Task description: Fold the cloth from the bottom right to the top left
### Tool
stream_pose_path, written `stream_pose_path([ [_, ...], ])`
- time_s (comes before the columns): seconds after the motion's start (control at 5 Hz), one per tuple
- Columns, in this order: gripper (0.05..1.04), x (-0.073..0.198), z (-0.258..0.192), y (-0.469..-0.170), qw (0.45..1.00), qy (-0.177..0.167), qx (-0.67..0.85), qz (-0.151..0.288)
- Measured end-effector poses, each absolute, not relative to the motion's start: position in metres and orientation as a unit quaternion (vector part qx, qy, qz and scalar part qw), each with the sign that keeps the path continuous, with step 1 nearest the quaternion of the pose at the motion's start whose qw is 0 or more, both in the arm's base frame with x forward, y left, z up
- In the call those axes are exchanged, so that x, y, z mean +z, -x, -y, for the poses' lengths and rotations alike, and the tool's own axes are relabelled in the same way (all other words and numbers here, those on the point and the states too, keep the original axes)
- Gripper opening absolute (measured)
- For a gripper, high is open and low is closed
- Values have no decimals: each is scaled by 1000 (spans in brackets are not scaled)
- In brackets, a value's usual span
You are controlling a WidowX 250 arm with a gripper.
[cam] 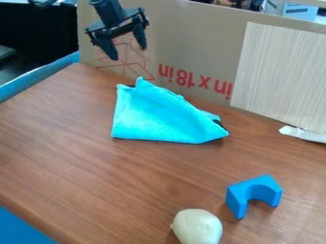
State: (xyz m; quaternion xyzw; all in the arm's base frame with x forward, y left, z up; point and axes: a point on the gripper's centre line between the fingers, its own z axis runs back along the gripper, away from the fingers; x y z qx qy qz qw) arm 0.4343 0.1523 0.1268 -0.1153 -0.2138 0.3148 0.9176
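Observation:
The gripper (128,50) hangs at the upper left of the camera view, in front of the cardboard and above the table's back edge. Its two fingers are spread apart with nothing between them. Below it and a little to the right lies the bright blue cloth (159,116), apart from the gripper. The cloth is bunched into a rough triangle, with a raised peak at its top left and a pointed corner at its lower right. A small dark patch shows at its right edge.
A blue arch-shaped block (253,193) stands at the lower right of the wooden table (83,157). Left of it, a pale rounded object (197,227) sits near the bottom edge. Behind the cloth rises a cardboard wall (197,45) with a light wood-grain panel (280,76).

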Motion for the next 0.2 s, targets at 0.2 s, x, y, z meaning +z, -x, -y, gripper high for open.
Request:
stream_pose_path([
  [0.2,1001,128,-148,-435,932,119,265,216],
])
